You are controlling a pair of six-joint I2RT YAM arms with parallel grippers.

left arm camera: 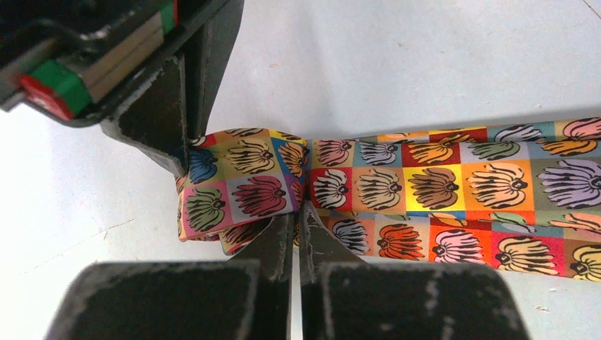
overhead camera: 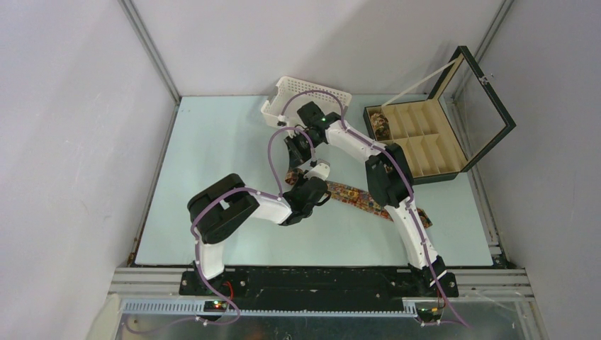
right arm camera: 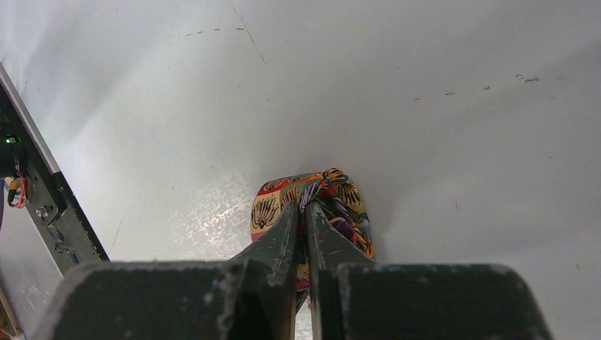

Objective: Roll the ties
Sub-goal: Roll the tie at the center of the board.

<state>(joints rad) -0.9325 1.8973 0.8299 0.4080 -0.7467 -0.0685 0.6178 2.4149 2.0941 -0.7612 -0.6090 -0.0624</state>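
A single tie (overhead camera: 352,196) lies on a pale blue-grey surface (overhead camera: 212,163), held at one end by both sets of jaws. Its fabric is a grid of small squares in red, orange, yellow, teal, pink and grey, each square holding a fan-shaped flower motif (left arm camera: 434,186) streaked with dark lines. In the left wrist view the tie (left arm camera: 439,188) runs as a flat, wide strip away to the right of the left jaws, while just to their left its end is folded back on itself into a short, puffy double layer. The left jaws are closed, pinching the near edge of the fabric right where the fold meets the flat strip. The right jaws come down from the far side, just left of the left jaws, and are closed on the folded end; in the right wrist view the tie (right arm camera: 268,202) shows as a small rounded bundle bulging out beyond their tips. From above, the rest of the strip trails from the jaws diagonally toward the near right, passing under the right arm (overhead camera: 388,180). The left arm (overhead camera: 223,212) reaches in from the near left. Beyond the jaws stands a white perforated basket (overhead camera: 298,88), and to their far right an open black compartmented box (overhead camera: 436,176) with one small patterned coil (overhead camera: 380,126) in an end compartment.
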